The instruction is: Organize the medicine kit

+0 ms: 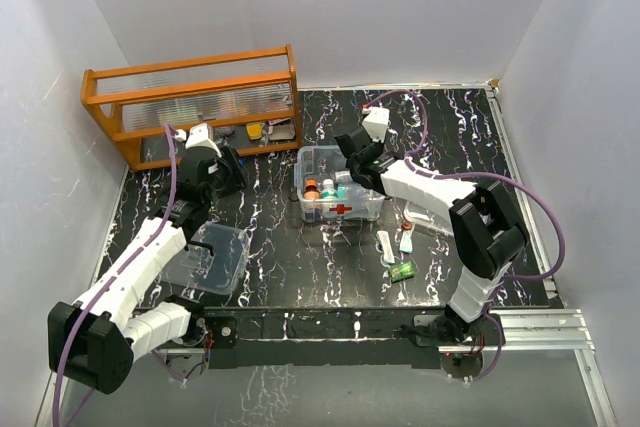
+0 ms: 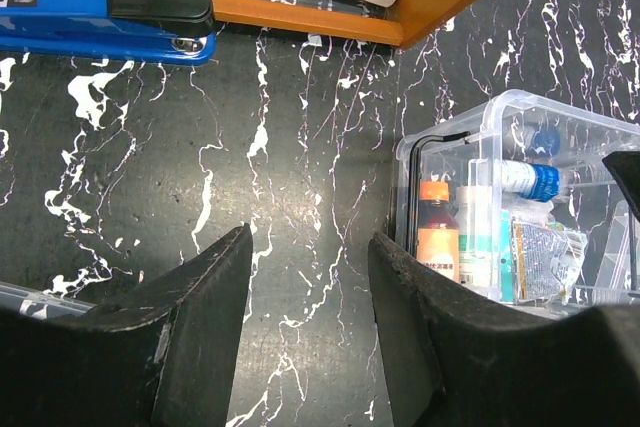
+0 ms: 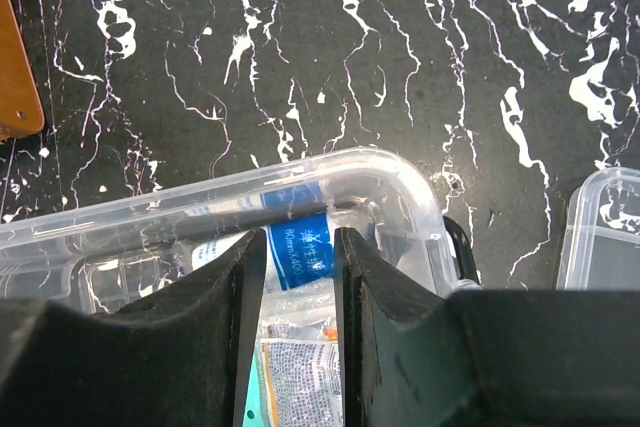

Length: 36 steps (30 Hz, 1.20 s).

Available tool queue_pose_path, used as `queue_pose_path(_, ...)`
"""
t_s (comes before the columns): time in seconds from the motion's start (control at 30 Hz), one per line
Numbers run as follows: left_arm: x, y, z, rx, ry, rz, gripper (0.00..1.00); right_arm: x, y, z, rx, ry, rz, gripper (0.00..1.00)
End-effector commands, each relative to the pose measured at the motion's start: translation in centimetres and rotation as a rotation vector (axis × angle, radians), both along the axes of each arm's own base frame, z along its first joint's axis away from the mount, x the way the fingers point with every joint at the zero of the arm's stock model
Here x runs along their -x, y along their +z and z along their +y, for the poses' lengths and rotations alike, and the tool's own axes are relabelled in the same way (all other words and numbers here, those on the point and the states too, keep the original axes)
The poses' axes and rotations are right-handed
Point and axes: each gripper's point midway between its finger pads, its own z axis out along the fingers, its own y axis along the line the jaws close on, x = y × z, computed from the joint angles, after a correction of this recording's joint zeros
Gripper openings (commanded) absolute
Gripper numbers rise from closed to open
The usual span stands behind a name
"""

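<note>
Left pincer (image 2: 310, 239) sits half open, empty; kit (image 2: 497, 119) to its right. Right pincer (image 3: 300, 237) is narrow, bottle (image 3: 298, 261) below its fingers; grip empty.

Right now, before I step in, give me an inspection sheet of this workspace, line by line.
Surface: black marbled table.
Job's things: medicine kit open, partly filled; lid off, beside left arm.
Clutter: white tube, small bottle, green packet right of kit; blue stapler by orange rack.
Hands: left hand open, empty; right hand parted above blue-labelled bottle in kit.
Cables: purple cables loop along both arms.
Surroundings: orange rack back left; white walls.
</note>
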Motion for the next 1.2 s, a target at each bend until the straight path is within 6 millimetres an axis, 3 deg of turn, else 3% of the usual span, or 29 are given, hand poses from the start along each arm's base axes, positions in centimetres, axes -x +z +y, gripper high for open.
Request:
queue_pose_path(0.0, -0.3, 0.2, 0.5, -0.002, 0.014, -0.016, 0.49, -1.6, 4.8, -0.3, -0.009, -0.021, -0.121, 0.32)
queue_pose_path(0.1, -0.3, 0.1, 0.5, 0.001, 0.015, -0.016, 0.49, -1.6, 5.0, 0.7, -0.016, 0.045, -0.112, 0.32)
queue_pose_path(0.3, -0.3, 0.0, 0.4, 0.008, 0.012, -0.013, 0.49, -1.3, 3.5, 1.9, -0.039, 0.107, -0.057, 0.32)
queue_pose_path(0.5, -0.3, 0.5, 0.1, 0.003, -0.024, -0.028, 0.51, 0.1, 7.6, 0.9, -0.107, 0.093, -0.094, 0.44)
queue_pose_path(0.7, -0.3, 1.4, -0.7, 0.007, -0.084, -0.057, 0.55, 4.0, 10.6, -2.7, -0.122, 0.062, -0.088, 0.60)
queue_pose_path(1.0, 0.0, 2.0, -1.3, 0.014, -0.133, -0.081, 0.60, 12.2, 7.0, -10.0, -0.097, -0.121, 0.067, 0.70)
queue_pose_path(1.17, 0.0, 2.4, -1.7, 0.025, -0.150, -0.091, 0.61, 14.9, 3.7, -11.7, -0.149, -0.195, 0.133, 0.75)
